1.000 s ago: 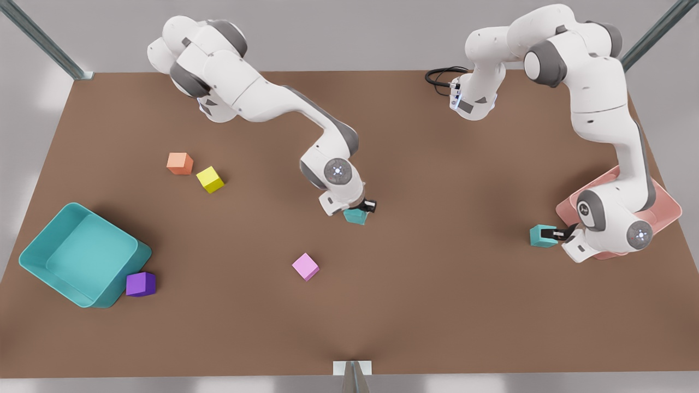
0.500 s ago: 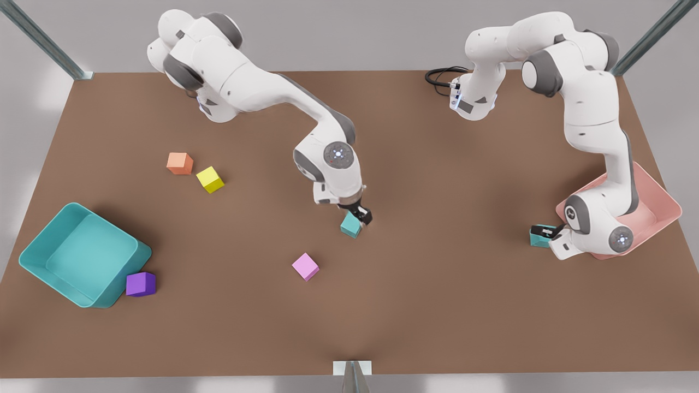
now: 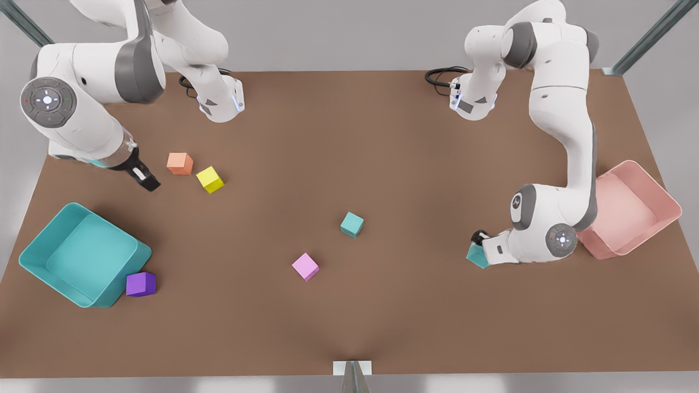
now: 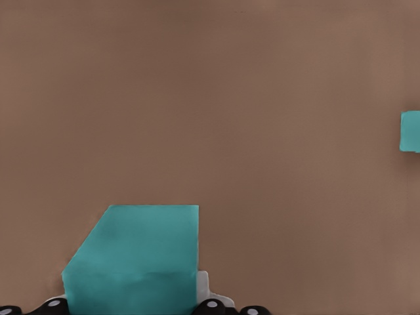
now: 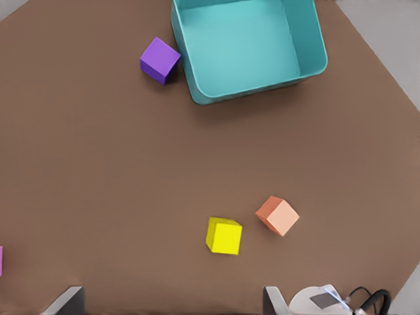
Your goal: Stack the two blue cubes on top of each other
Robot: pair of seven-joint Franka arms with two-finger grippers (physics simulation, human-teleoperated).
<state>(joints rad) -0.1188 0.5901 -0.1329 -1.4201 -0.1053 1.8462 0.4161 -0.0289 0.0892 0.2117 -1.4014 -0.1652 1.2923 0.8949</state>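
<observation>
Teal cube in hand [image 4: 134, 259] fills the near part of the left wrist view, clamped between the left gripper [image 3: 480, 245] fingers. In the front view that gripper sits low over the table [image 3: 415, 305] toward the front view's right, just beside the pink tray [image 3: 650, 185], with the cube [image 3: 476, 256] peeking out under the wrist.

Second teal cube [image 3: 352, 224] sits free on the table near the middle, well apart from the held one and toward the front view's left of it. The left wrist view catches it at the frame edge [image 4: 411, 131]. So my read: the carry runs straight across toward the front view's left, then down onto that cube. Cubes have no long axis, but the resting one looks turned a bit relative to the table edges, so the faces may need squaring before release.

Pink cube [image 3: 305, 266] is the nearest neighbour to the target, not touching.

Right gripper [image 3: 143, 179] hangs high at the far front-view left, near the orange cube [image 3: 179, 163] and yellow cube [image 3: 209, 179], fingers spread with nothing between them, waiting. Left arm is clearly the one placed to do the stack.
</observation>
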